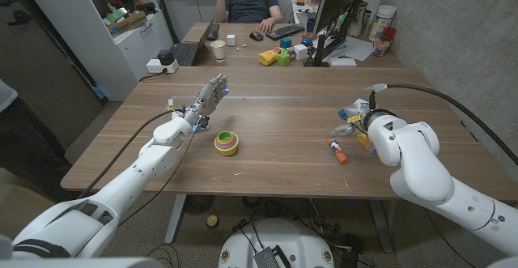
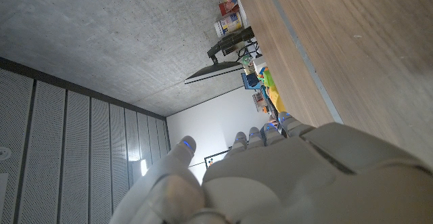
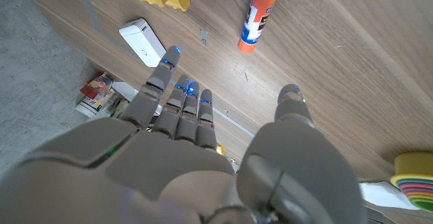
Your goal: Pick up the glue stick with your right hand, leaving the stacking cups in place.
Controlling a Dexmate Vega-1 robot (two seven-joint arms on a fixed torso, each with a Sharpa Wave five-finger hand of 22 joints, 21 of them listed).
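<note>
Orange-capped glue stick (image 1: 337, 151) flat on the table, well right of nested stacking cups (image 1: 227, 143).

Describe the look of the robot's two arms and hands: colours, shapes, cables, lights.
Both arms are glossy white with rounded shells. A black cable runs along the left arm and another arcs over the right. The left hand and right hand are pale grey; the right hand's fingers have small blue lights at their tips.
</note>
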